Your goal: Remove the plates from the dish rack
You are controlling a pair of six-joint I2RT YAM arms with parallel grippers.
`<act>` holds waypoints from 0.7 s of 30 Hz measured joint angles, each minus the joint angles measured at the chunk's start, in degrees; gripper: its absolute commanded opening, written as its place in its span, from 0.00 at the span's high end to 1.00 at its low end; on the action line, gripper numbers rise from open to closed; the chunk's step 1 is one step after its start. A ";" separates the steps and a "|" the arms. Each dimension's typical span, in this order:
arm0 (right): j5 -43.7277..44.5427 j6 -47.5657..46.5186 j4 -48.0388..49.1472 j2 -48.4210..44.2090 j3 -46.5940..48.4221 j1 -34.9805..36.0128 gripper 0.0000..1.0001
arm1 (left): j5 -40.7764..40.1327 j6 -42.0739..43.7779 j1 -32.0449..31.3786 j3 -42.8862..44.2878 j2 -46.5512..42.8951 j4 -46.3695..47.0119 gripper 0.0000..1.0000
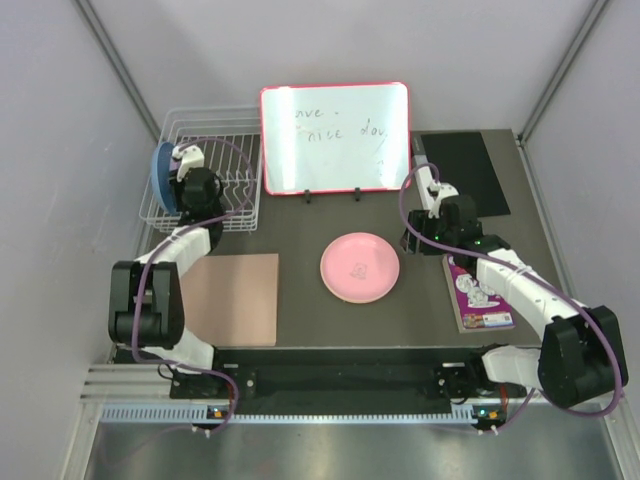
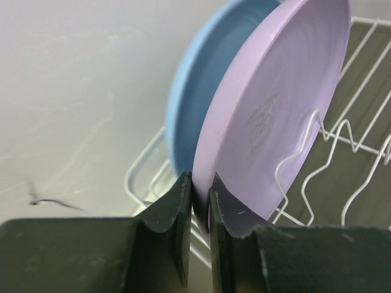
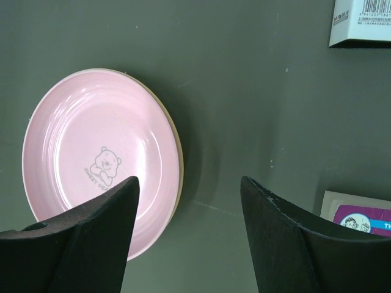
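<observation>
"Left wrist view: what has the left claw (image 2: 200, 183) got?"

"It's pinched tight on the lower rim of the lavender plate (image 2: 275, 110). That plate stands on edge in the rack (image 1: 230, 190), with the blue plate (image 2: 201, 91) right behind it, nearly touching."

"And the right claw (image 3: 188, 183)?"

"Fingers wide apart, gripping nothing. It hangs over the table (image 3: 256, 91), just right of the pink plate (image 3: 98, 152), which lies flat mid-table, in front of the whiteboard (image 1: 335, 138)."
</observation>
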 measured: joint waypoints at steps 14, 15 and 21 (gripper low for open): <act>-0.11 1.03 0.31 -1.70 0.00 0.00 0.01 | -10.80 0.96 -9.68 1.03 -14.67 -3.28 1.00; -0.33 1.14 0.50 -2.60 0.00 0.00 0.01 | -8.63 -1.79 -10.05 1.84 -16.17 -6.78 1.00; -4.72 3.08 5.29 -6.47 0.00 0.00 0.05 | 9.01 -20.02 -11.50 2.23 -25.73 -19.89 1.00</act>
